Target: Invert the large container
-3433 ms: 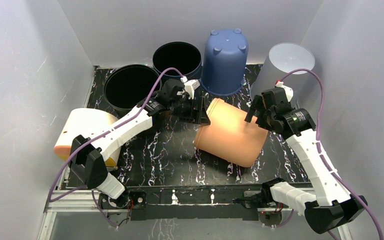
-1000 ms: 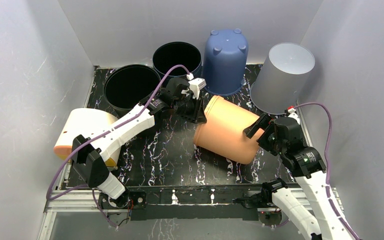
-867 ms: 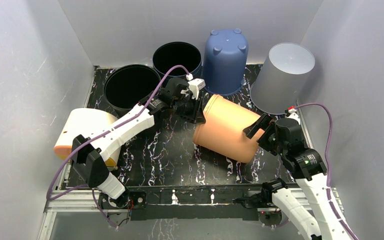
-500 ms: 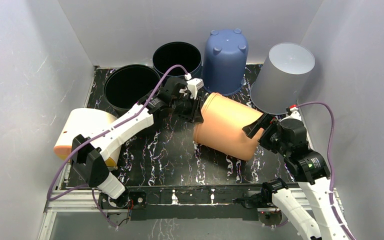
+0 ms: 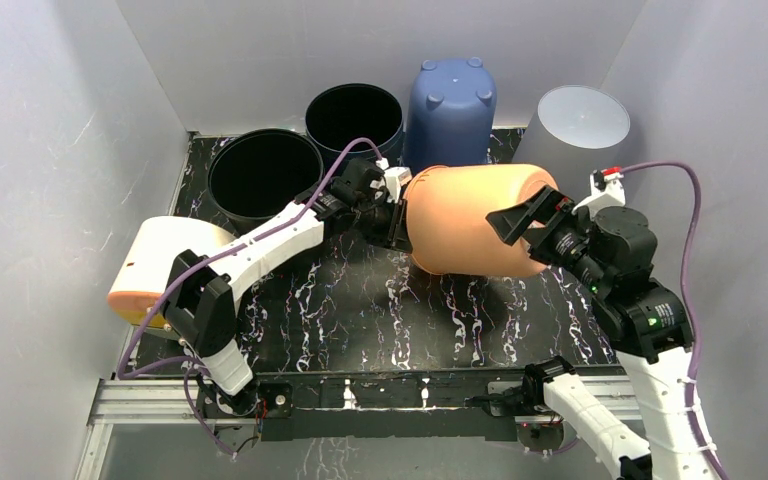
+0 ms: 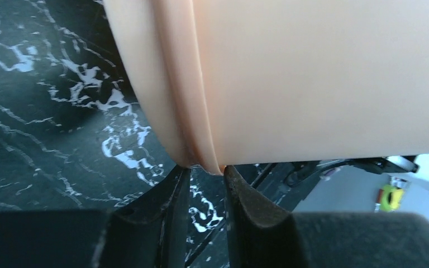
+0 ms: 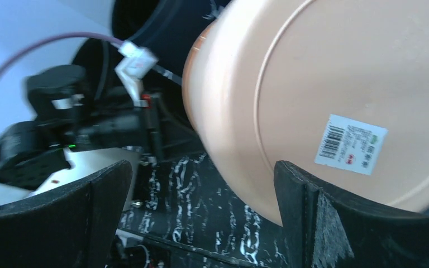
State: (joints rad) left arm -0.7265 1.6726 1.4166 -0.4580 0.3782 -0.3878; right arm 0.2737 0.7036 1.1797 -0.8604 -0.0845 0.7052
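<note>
Peach container [image 5: 470, 220] on side over tabletop middle, toward back edge, mouth facing left edge, base facing right edge. Underside off tabletop [image 5: 360, 310] in left wrist view. Left jaws nearly closed, pinching its rim. Right jaws spread wide around base; contact unclear. Barcode sticker [image 7: 350, 144] on base. Two black buckets [image 5: 263, 172] upright at back left, interiors dark, contents not visible. Blue bucket [image 5: 448, 100] and grey bucket [image 5: 580, 120] inverted at back edge. White container [image 5: 165, 260] on side at left edge.

On the flat base of the orange container [image 7: 335, 72], toward its right side, I see a white barcode sticker [image 7: 350, 144]. Its bars show, but the small print and digits are too blurred to read.
</note>
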